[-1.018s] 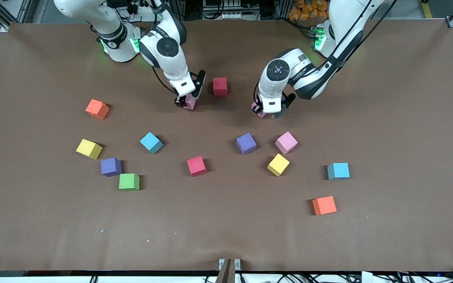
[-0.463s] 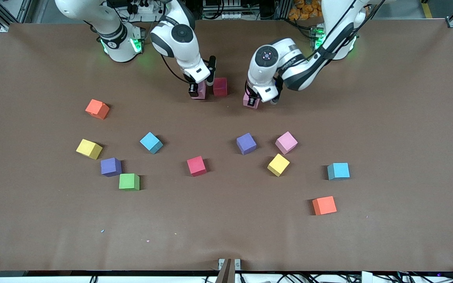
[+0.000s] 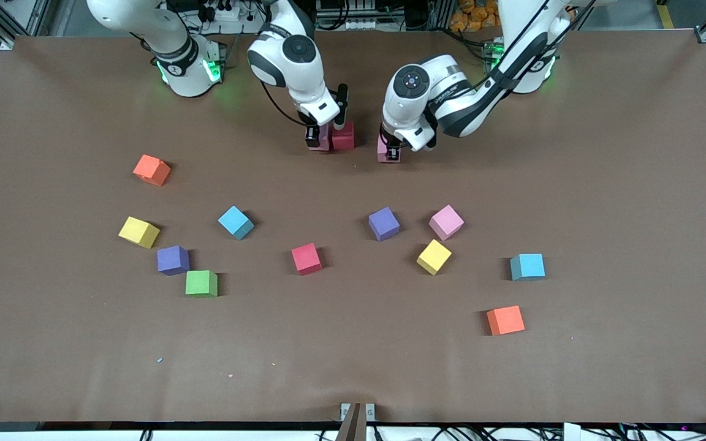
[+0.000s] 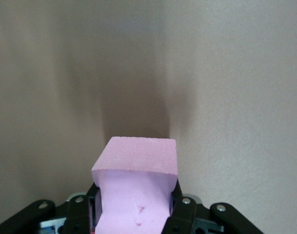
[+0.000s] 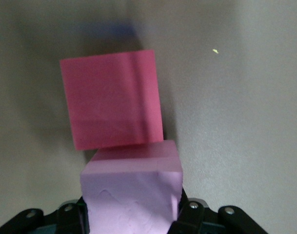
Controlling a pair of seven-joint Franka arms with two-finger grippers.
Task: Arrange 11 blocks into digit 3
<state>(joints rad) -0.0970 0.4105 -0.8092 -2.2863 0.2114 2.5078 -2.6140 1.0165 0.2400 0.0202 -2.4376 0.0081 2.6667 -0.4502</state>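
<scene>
Both arms have swung in toward the robots' edge of the table over the last second, and both are carrying. The right gripper (image 3: 322,136) has travelled from open table to the red block (image 3: 343,135) waiting there, and its pink block (image 3: 320,139), pinched firmly between the two fingers, now sits just beside that red one. In the right wrist view the pink block (image 5: 131,187) fills the space between the fingers with the red block (image 5: 111,100) directly ahead of it, edges apparently meeting, the red one slightly skewed to it.

The left gripper (image 3: 390,149) has closed in too, jaws clamped on a second pink block (image 3: 385,150). It is a little way off from the red block, toward the left arm's end, with a gap between. The left wrist view shows that pink block (image 4: 136,187) squeezed in the fingers and only bare table (image 4: 226,87) ahead.

So the first row of the digit 3 looks to be forming: pink, red, then pink once the left closes the gap. My read is early days, three blocks in play.

Below both grippers the rest lie scattered: purple (image 3: 383,223), pink (image 3: 446,222), yellow (image 3: 433,256), sky-blue (image 3: 527,266), red (image 3: 306,258), sky-blue (image 3: 235,222), purple (image 3: 173,260), green (image 3: 201,283), yellow and two orange.
</scene>
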